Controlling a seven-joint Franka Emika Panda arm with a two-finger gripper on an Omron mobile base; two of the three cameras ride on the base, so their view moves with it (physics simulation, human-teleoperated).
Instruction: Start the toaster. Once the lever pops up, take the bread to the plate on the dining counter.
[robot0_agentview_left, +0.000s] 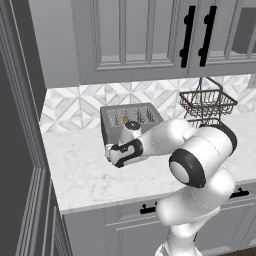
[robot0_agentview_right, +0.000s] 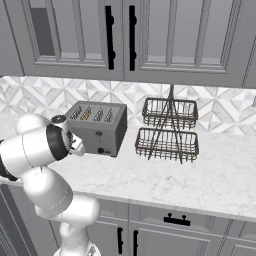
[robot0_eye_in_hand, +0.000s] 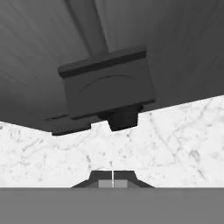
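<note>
Here, the gripper (robot0_eye_in_hand: 113, 179) hangs close against the front of the toaster (robot0_agentview_right: 102, 131), its two fingertips pressed together with no gap between them and nothing pinched. Just ahead of them in the hand view sits a black lever (robot0_eye_in_hand: 107, 85) riding in its vertical slot, low on the grey metal face and near the marble worktop (robot0_agentview_left: 90, 180) below.

The toaster stands at the back of the worktop against the patterned tile wall, beneath grey upper cabinets (robot0_agentview_right: 150, 35), with the white arm bent in front of it. By the look of it, the lever is a small stiff tab that should slide down under firm pressure from above; the closed fingertips suit pushing rather than gripping. The toaster itself looks heavy enough to stay put.

Of the four slots on top, one near the toaster's left end shows a sliver of tan that is likely the bread (robot0_agentview_right: 86, 115); the others appear dark. A thin slice would be light and crumbly, best taken by its upper edge once it rises. Beside the toaster, a two-tier wire basket rack (robot0_agentview_right: 168, 130) holds nothing visible.
</note>
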